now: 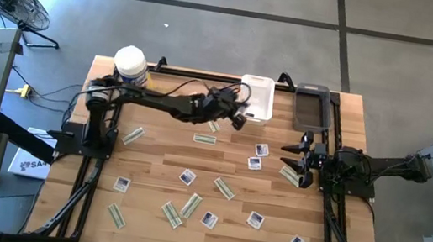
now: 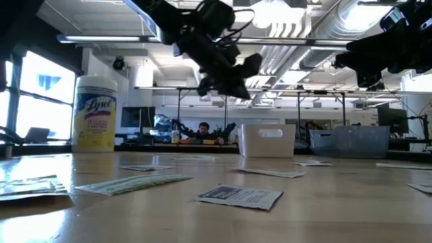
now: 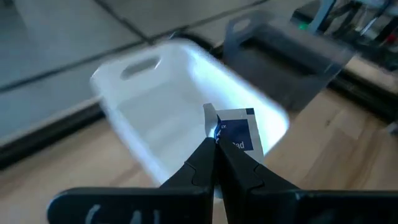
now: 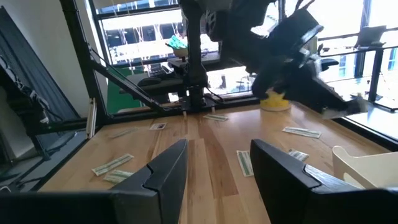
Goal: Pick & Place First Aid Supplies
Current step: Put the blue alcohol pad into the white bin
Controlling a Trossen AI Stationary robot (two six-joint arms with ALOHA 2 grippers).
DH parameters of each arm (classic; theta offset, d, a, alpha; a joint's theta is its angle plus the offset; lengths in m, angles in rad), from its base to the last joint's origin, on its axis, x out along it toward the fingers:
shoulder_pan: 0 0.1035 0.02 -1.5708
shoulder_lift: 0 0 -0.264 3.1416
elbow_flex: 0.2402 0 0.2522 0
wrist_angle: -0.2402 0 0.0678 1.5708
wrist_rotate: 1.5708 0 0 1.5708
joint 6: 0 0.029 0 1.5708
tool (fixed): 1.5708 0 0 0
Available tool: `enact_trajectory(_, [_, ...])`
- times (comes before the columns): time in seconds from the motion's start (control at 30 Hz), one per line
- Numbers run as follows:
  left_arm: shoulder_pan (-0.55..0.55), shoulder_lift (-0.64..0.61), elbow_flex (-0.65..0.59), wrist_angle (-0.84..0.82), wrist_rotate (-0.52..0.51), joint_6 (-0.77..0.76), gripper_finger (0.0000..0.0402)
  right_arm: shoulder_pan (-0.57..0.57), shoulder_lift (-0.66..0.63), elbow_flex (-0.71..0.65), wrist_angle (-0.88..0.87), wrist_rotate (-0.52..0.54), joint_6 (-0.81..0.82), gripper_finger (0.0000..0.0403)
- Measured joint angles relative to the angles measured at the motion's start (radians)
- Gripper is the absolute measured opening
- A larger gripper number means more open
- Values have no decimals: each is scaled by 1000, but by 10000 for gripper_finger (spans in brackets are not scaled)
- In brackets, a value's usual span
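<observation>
My left gripper (image 1: 240,118) is shut on a square white packet with blue marks (image 3: 239,132), one of the first aid supplies, and hangs in the air at the near rim of the white bin (image 1: 258,98). Several more packets lie flat on the wooden table: white-and-blue squares (image 1: 187,177) and pale-green strips (image 1: 205,139). My right gripper (image 4: 217,165) waits open at the table's right side, above a strip (image 1: 289,175), with nothing between its fingers. My left gripper pinches the packet's near edge (image 3: 219,132) between its two fingertips (image 3: 205,155). The fingers slant down, coming from the table's left. The packet sticks out past the tips, lifted clear, with the white bin (image 3: 155,93) behind it.
A dark grey bin (image 1: 312,107) stands to the right of the white one at the far edge. A yellow tub with a white lid (image 1: 130,63) stands at the far left corner. Loose packets cover the table's middle and near half (image 2: 239,196).
</observation>
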Motion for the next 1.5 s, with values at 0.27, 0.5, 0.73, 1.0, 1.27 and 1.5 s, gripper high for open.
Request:
enact_trajectory(0.27, [12, 167, 201, -61, -1, 47, 10, 0, 16, 0, -1, 3, 0, 170])
enact_trajectory(0.5, [30, 243, 245, -58, 1, 47, 10, 0, 20, 0, -3, 0, 0, 170])
enact_trajectory(0.73, [33, 254, 246, -88, 29, 78, 19, 0, 20, 0, -3, 0, 0, 170])
enact_trajectory(1.0, [33, 254, 246, -90, 60, 79, 124, 0, 20, 0, -1, 1, 0, 170])
enact_trajectory(1.27, [32, 124, 245, -361, 58, 62, 157, 0, 20, 0, -2, 1, 0, 170])
enact_trajectory(1.5, [-36, -73, 198, -586, -104, 138, 115, 0, 21, 0, -3, 1, 0, 170])
